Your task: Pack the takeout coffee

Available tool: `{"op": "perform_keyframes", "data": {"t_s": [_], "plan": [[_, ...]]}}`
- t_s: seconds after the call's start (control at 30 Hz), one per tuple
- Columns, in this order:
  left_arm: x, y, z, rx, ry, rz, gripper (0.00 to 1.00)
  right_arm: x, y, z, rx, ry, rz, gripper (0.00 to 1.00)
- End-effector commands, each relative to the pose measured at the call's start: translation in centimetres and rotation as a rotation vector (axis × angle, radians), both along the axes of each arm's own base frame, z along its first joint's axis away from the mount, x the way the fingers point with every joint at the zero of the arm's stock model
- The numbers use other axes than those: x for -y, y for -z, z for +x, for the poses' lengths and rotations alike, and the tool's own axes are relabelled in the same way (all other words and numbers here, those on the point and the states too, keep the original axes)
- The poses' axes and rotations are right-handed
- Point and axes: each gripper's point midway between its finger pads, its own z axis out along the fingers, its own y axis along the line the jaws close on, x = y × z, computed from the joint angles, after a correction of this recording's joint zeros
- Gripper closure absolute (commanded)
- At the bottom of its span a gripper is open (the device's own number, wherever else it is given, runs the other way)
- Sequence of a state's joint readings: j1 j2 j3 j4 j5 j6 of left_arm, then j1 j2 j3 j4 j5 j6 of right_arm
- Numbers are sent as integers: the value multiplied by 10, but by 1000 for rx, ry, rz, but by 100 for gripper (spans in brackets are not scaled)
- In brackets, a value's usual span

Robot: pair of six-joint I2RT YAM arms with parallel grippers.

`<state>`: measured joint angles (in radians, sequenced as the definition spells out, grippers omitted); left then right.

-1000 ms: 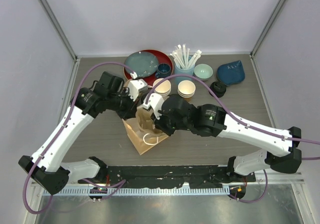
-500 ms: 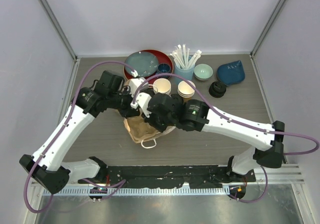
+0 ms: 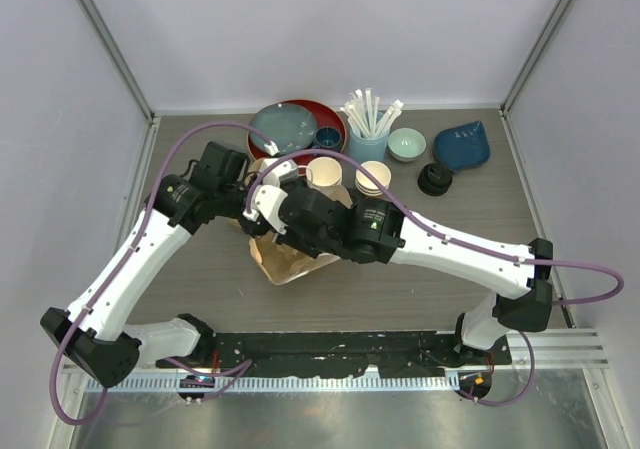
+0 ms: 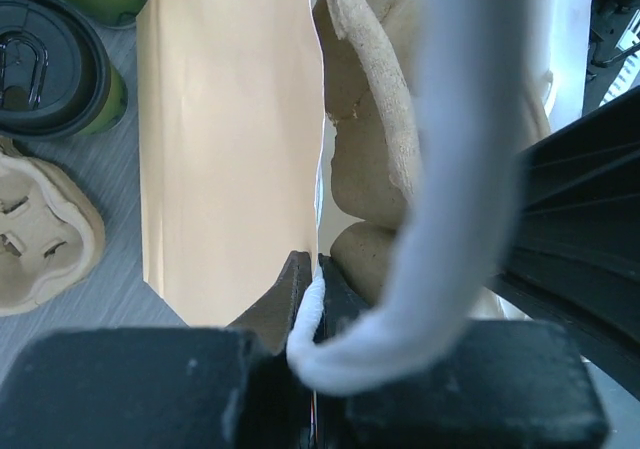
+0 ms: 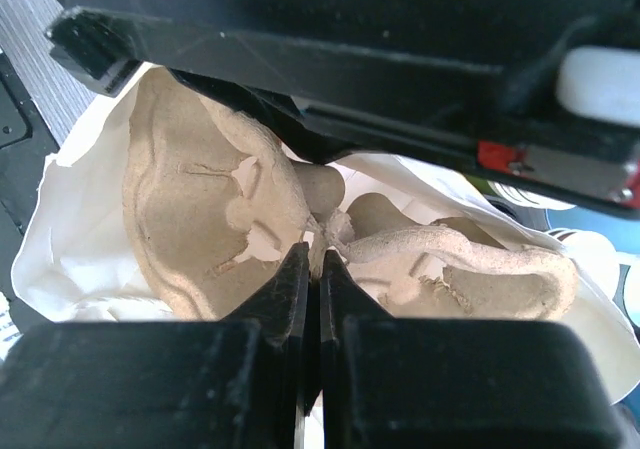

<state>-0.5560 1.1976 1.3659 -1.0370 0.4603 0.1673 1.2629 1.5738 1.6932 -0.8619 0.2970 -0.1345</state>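
A takeout coffee cup (image 4: 45, 64) with green sides and a black lid stands on the table in the left wrist view, left of the brown paper bag (image 4: 230, 139). My left gripper (image 4: 312, 269) is shut on the bag's white rope handle (image 4: 450, 169) and rim. Inside the bag's white lining (image 5: 80, 239) sits a pulp cup carrier (image 5: 200, 199). The right gripper (image 5: 318, 254) is shut on that carrier's middle ridge. From above, both wrists crowd over the bag (image 3: 290, 261), and the coffee is hidden under them.
A second pulp carrier (image 4: 40, 224) lies on the table left of the bag. Behind the bag stand two lidless cup stacks (image 3: 325, 174), a blue cup of straws (image 3: 368, 134), a red plate (image 3: 300, 119), a teal bowl (image 3: 407, 144), a blue dish (image 3: 460, 147) and a black item (image 3: 435, 179).
The right arm has shifted slightly left and back over the bag's mouth with the carrier. The bag has shifted and its loose handle loop is now covered. The left arm has barely moved.
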Motion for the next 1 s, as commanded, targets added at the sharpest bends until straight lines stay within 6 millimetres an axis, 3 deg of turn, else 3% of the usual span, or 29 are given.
{"op": "perform_keyframes", "data": {"t_s": [0.0,0.13,0.27,0.47,0.6,0.73,0.83,0.97], "plan": [[13,-15,-11,-5,76,-70,100,-22,-23,-1,13,-32,91,99],[12,-22,-26,-46,111,-88,100,-8,-5,2,-69,30,97,99],[10,-26,-38,-74,129,-101,100,20,20,8,-103,116,77,99],[14,-22,-48,-131,152,-129,100,40,24,1,-164,192,96,99],[16,-32,-52,-168,160,-168,100,49,31,-4,-215,248,46,99],[12,-36,-45,-138,128,-152,100,62,25,-8,-222,279,68,99],[12,-26,-40,-147,104,-143,100,66,35,-8,-223,300,48,99],[14,-13,-29,-156,47,-125,100,55,57,-18,-272,244,-4,99]]}}
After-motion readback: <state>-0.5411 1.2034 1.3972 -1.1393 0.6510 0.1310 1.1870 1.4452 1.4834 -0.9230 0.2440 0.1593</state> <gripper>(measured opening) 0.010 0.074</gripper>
